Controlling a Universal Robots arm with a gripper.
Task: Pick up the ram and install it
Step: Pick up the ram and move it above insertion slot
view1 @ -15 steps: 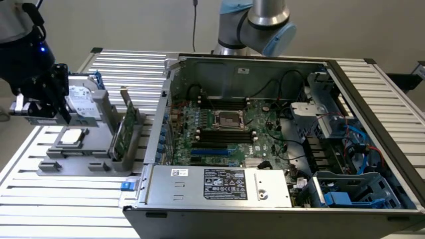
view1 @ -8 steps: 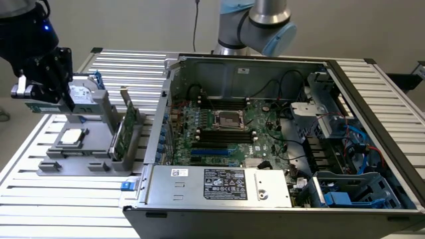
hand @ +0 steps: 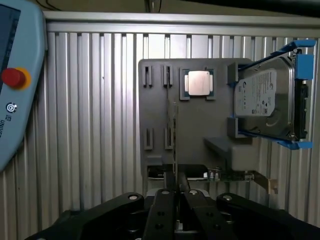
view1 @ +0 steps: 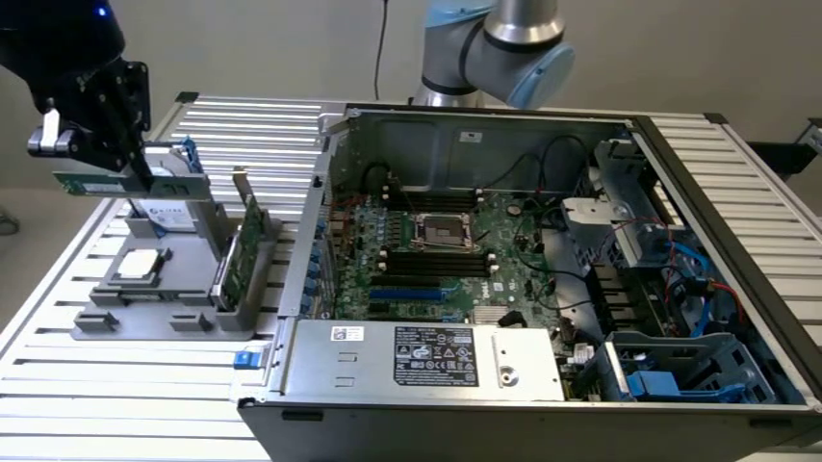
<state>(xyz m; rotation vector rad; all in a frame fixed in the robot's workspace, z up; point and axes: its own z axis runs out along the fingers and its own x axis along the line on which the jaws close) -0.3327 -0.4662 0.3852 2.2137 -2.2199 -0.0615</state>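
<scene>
Gripper (view1: 122,173) sits out at ten o'clock from the open computer case (view1: 449,144), jaws pinched tight on the ram (view1: 80,183). The green stick is held level above the grey holder (view1: 141,322), with the hard drive (view1: 173,207) just at its four o'clock. The motherboard's memory slots (view1: 437,260) are well apart, toward four o'clock.

My gripper (view1: 122,173) clamps the long, thin green ram stick (view1: 80,183) in the air above the grey plastic holder tray (view1: 141,324). The tray lies on the slatted aluminium table (view1: 77,385), to the exterior view's left of the open metal computer case (view1: 437,144). The silver hard drive with blue rails (view1: 173,210) stands in the tray. Nearer the case, the green expansion card (view1: 246,245) stands on edge. The square silver processor chip (view1: 139,266) lies flat beside the drive.
</scene>
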